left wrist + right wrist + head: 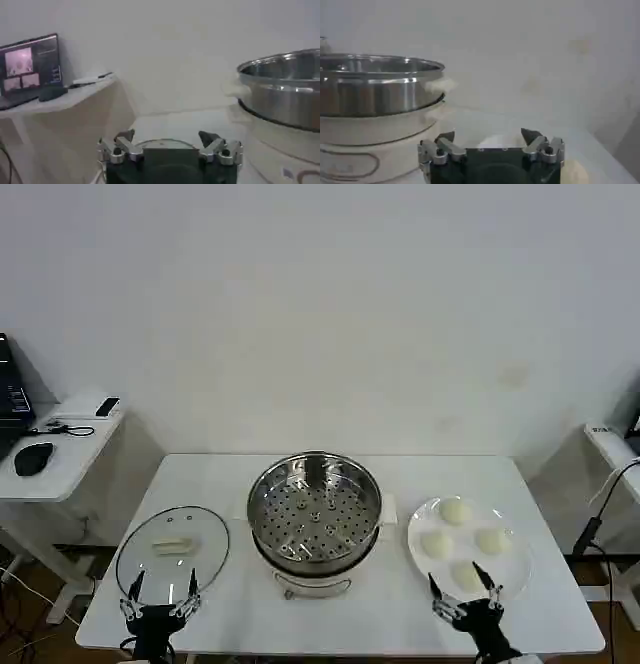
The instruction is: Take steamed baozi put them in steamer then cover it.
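Nothing is loaded yet: four baozi (462, 544) are sitting on the plate (519, 569) at 3 o'clock of the empty steamer (314, 509), the cover (172, 548) is lying at 9 o'clock, and the left gripper (160, 592) and right gripper (464, 586) are waiting at the near edge with fingers apart.

Steamer (315, 519): uncovered, empty, table centre. Cover (172, 548): flat, near left edge. Four baozi (464, 542): on plate, right side.
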{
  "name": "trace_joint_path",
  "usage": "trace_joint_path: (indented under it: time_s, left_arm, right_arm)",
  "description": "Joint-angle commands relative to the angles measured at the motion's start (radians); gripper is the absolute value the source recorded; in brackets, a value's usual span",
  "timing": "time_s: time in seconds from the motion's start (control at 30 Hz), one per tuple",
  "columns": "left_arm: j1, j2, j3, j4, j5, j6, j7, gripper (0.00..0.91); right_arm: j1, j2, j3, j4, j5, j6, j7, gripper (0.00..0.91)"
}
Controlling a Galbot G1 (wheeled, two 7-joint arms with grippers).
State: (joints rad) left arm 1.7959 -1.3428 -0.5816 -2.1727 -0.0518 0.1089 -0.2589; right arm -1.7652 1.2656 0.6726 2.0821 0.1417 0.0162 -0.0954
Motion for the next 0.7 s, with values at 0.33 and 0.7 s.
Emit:
trace_joint_path:
  time_s: [0.33,0.7]
  left_arm:
    - [-0.029,-0.006,-0.047,-0.031,0.176,0.026,0.133,0.907]
    - [-0.027,-0.004,-0.066,-0.065,0.200,0.023,0.144,0.907]
  right_arm:
    - [0.348,-0.425,0.149,-0.189,-0.250,-0.255,-0.285,0.907]
    - [0.822,-0.759,-0.236,-0.449,-0.536,-0.162,-0.737,0.907]
